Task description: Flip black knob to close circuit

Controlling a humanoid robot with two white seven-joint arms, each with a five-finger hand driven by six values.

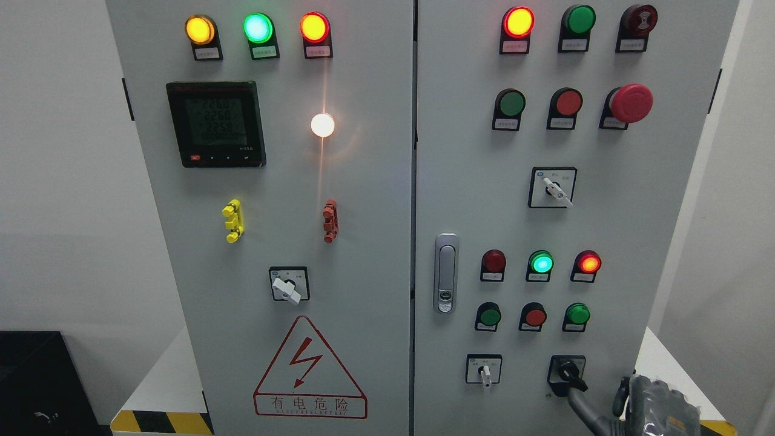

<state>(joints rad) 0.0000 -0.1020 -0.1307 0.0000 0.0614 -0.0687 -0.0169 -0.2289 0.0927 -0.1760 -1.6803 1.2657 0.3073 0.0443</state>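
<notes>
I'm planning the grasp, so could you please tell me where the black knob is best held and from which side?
Pinch the black knob across its raised handle bar, which slants toward lower right. Approach from below right, where the right hand sits with one finger already reaching the knob.

The cabinet (375, 242) is smooth matt grey painted metal. Its door handle (446, 272) looks like shiny chrome, and the black knob (569, 370) like glossy plastic.

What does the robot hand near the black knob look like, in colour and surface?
Only the right robot hand shows, at the lower right. Its fingers are dark grey to black and slender. Its back is grey, and seems wrapped in a wrinkled, slightly glossy cover. No cables or markings are visible.
</notes>
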